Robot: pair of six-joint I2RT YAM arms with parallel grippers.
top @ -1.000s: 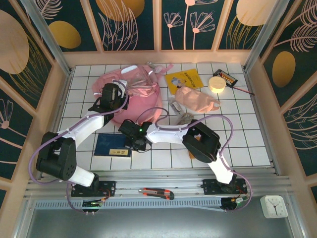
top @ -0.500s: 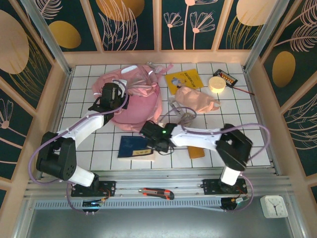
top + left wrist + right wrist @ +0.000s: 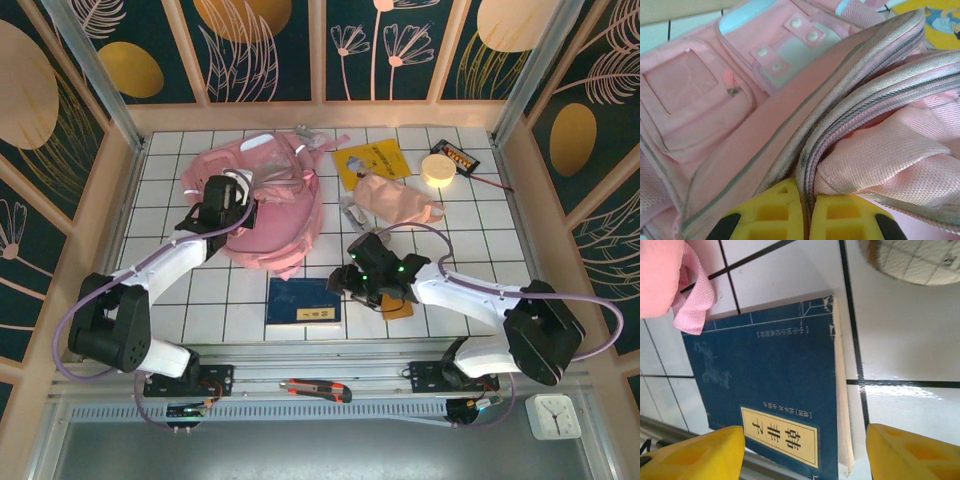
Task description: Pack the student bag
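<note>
Student bag (image 3: 268, 205): lies slumped on the back-left part of the white tiled table (image 3: 480, 290), front pockets up, its near edge just short of a blue book (image 3: 305, 300). Left gripper (image 3: 228, 196): on the bag's left side; the wrist view shows the yellow fingers (image 3: 775, 220) pressed together, pinching a zipped seam edge of the bag (image 3: 740, 115), fabric folds bunched up around the pinch. Right gripper (image 3: 347, 282): over the front-centre tiles, just right of the book; jaws spread wide, holding nothing. In the right wrist view the book (image 3: 770, 405) lies flat on the tiles under the spread fingers (image 3: 700, 452), cover up with a pale title label, and a pink strap end of the bag (image 3: 690, 305) sits near its corner. Behind, well apart from both grippers: a yellow booklet (image 3: 370, 160), a pale pink pouch (image 3: 400, 200) and a round cream roll (image 3: 437, 168).
</note>
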